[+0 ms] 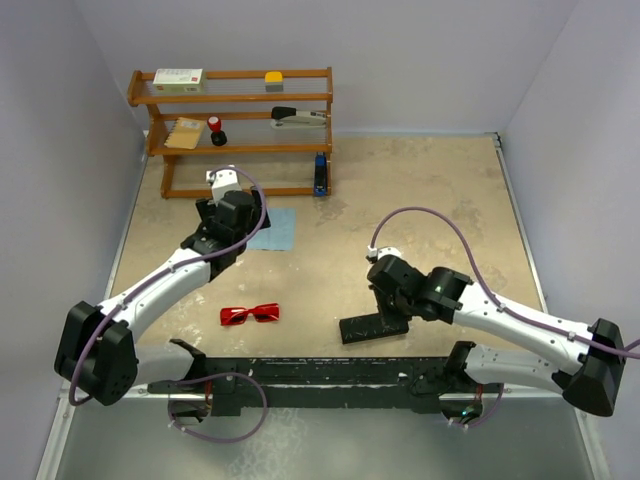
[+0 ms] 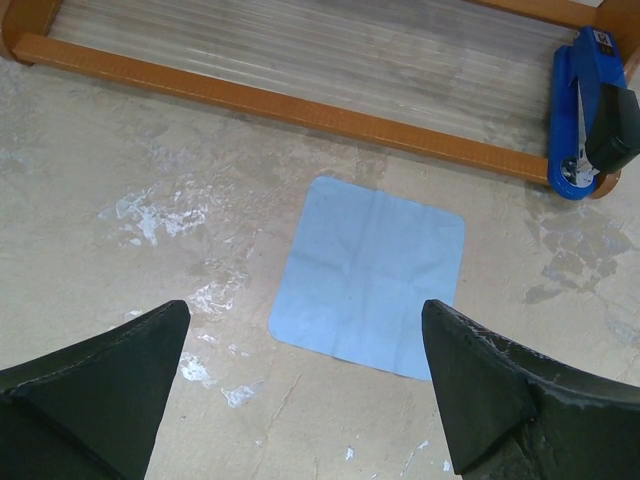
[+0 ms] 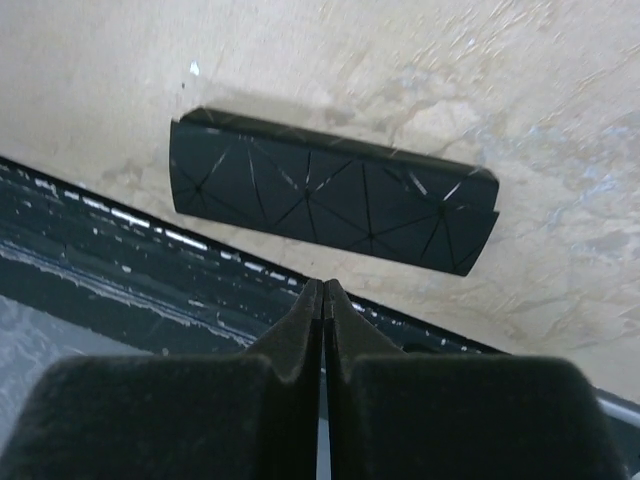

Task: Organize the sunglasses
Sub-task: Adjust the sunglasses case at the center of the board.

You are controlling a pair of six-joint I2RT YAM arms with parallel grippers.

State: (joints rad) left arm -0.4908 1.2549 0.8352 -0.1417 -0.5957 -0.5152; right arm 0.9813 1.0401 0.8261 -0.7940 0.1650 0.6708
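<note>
left gripper (image 2: 305, 318) wide apart over blue cloth (image 2: 370, 275), holding nothing; right gripper (image 3: 323, 290) pinched together, empty, near black case (image 3: 330, 190).

Counting one pair of red sunglasses (image 1: 250, 314), one black case (image 3: 330, 190), one light blue cloth (image 2: 370, 275), one blue stapler (image 2: 572, 110), one wooden rack (image 1: 240, 97); noting five small items (image 1: 180, 78) shelved.

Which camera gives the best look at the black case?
Right wrist view: the black case lies whole and close, line pattern clear. Top external shows it small, partly under the right arm. Left wrist misses it.
</note>
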